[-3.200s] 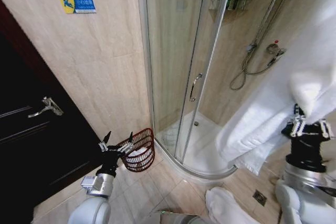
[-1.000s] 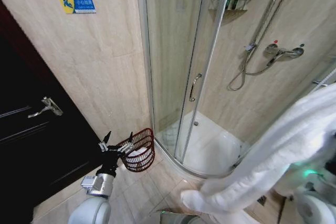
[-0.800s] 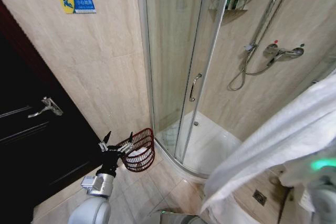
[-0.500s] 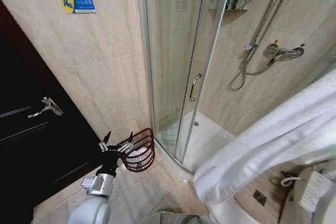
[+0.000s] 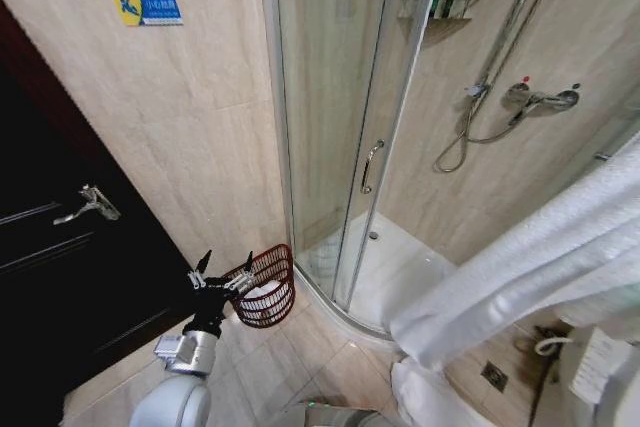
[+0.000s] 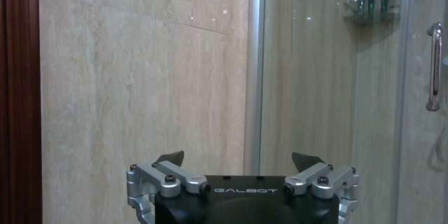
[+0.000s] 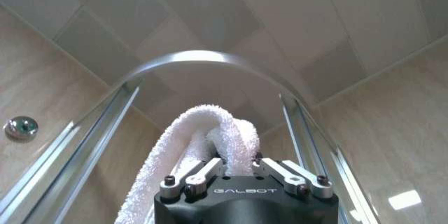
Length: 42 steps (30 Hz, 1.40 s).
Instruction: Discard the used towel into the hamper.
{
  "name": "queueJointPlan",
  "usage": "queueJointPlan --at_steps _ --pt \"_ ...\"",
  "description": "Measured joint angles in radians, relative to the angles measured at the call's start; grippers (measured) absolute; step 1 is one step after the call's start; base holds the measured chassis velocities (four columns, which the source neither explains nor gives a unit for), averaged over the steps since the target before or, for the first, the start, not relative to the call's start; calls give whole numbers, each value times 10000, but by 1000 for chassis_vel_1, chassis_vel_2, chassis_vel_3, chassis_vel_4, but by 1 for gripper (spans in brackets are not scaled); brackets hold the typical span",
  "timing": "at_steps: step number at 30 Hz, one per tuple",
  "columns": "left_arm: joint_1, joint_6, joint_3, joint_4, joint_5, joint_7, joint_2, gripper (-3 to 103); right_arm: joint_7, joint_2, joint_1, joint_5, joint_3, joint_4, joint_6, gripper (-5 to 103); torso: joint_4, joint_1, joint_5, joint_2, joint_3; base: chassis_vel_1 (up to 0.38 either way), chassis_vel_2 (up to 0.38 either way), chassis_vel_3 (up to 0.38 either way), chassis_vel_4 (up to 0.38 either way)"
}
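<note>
Towel (image 7: pixel 203 140), white and thick-looped terry, is bulging in a fold out of the right gripper (image 7: pixel 236 162), whose metal fingers (image 7: pixel 198 172) are closing tight on it; the black body below them is carrying the word GALBOT in pale letters. In the head view the same cloth (image 5: pixel 560 257) is stretching as a long ribbed band across the right side, its lower end (image 5: pixel 425 397) hanging above the tiled floor by the shower tray.

Left gripper (image 6: pixel 238 159), also marked GALBOT, is holding its dark pointed fingers (image 6: pixel 171 157) spread wide with nothing between them. In the head view it (image 5: pixel 221 271) is hanging low on the left, just beside the hamper (image 5: pixel 273 287).

That hamper, a round basket of dark red-brown openwork strands, is standing on the floor against the beige stone wall, next to the curved glass shower door (image 5: pixel 340 117), with something white lying inside it.

A blue and yellow sign (image 5: pixel 146 5) is sticking to the wall; its writing is too small to read.
</note>
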Motion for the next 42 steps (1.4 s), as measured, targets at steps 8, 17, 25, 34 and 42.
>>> queueJointPlan --at_steps 8,17,25,34,42 --pt "0 0 1 0 -1 0 -1 100 20 31 -205 367 434 219 -30 12 0 0 2 0 0 34 45 -34 -38" --pt "0 0 -2 0 0 -1 5 100 107 340 -607 855 825 244 62 12 2 -1 -8 1 -1 117 116 -122 -110" --pt "0 0 1 0 0 -1 -1 100 103 428 -767 871 1050 238 107 12 1 -20 5 -45 -25 -11 -5 2 4" --pt "0 0 1 0 0 0 0 100 58 502 -748 748 1031 230 77 12 2 -290 -1 -635 -340 -3 -6 2 3" --pt "0 0 0 0 0 0 0 100 41 506 -843 477 1050 224 93 12 1 -339 0 -749 -408 0 0 0 0"
